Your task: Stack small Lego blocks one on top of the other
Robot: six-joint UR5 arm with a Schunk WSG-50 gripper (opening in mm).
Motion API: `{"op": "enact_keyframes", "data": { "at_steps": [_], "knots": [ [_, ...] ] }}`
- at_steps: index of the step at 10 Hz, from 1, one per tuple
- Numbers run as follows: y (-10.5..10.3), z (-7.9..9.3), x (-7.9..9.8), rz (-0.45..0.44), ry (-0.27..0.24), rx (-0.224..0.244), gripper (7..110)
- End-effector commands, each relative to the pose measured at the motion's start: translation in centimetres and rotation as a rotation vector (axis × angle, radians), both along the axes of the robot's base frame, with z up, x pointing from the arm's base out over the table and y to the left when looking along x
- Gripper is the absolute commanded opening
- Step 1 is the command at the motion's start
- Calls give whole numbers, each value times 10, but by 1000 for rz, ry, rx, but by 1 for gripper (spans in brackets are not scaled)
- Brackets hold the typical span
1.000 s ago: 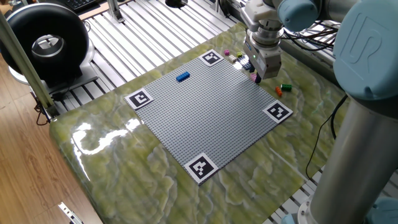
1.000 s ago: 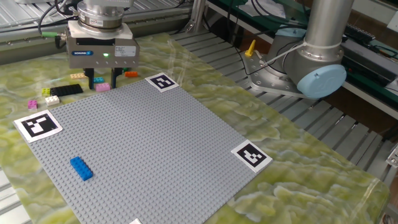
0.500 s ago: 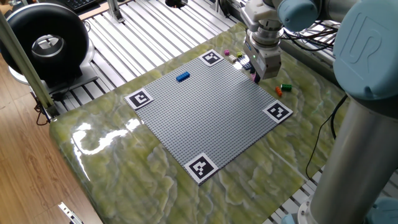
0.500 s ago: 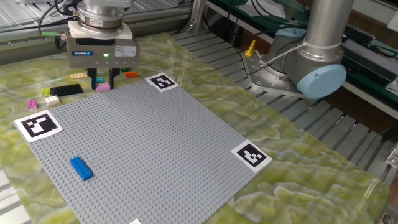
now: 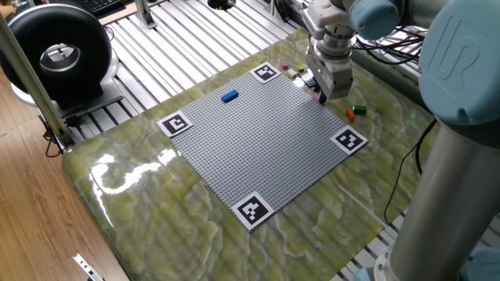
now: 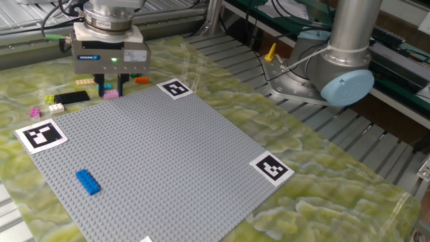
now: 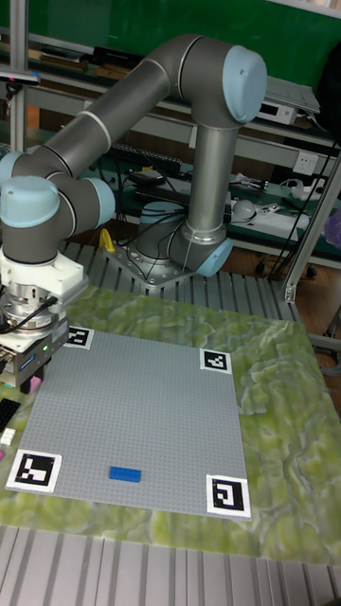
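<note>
2 of the bricks lie well apart: blue brick (image 6: 88,181) on the baseplate (image 6: 154,161), pink brick (image 6: 111,94) at its edge, pinched by the gripper (image 6: 111,89). Next, I judge: lift and carry over blue.

The claw (image 6: 111,86) narrows its fingers around the pink brick (image 6: 111,94) at the baseplate's (image 6: 154,161) edge compared with a second ago; they stand closer together.

one fixed view looks down from high at a corner of the grey baseplate (image 5: 262,139), arm at right. the other fixed view sits lower and nearer, from the opposite side. tall fixed view faces the arm's base across the table (image 7: 284,454). all three share the baseplate.
</note>
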State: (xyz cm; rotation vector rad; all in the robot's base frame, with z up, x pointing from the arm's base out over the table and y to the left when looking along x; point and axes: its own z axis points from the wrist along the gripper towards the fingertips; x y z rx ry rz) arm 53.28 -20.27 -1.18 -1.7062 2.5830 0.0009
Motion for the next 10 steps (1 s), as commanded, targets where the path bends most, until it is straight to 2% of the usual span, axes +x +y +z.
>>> {"op": "enact_keyframes", "data": {
  "at_steps": [1,7,8,10],
  "knots": [
    [3,2,2,-73,-25,38,7],
    [-14,22,-12,-167,11,-22,7],
    [-13,29,-12,-214,11,-18,7],
    [1,45,-3,-423,-4,13,7]
  ]
}}
